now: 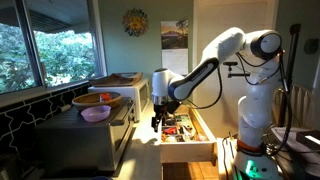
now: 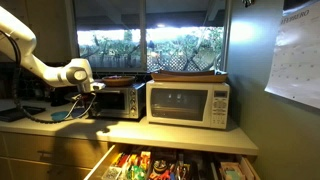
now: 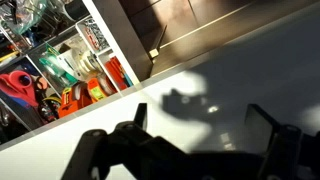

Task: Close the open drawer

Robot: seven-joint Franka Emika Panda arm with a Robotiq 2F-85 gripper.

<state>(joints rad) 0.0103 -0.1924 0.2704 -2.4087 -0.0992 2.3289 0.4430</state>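
Sunlit kitchen: over the left end of the tabletop [image 2: 190, 131] the hand [image 2: 95, 87] hovers, spread apart and empty (a push needs no grip, I judge); the drawer [image 1: 188, 150] juts open beneath the front edge

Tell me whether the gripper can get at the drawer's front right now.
Probably yes: the gripper hangs open above the tabletop beside the pulled-out drawer, and nothing visible stands between it and the drawer's white front.
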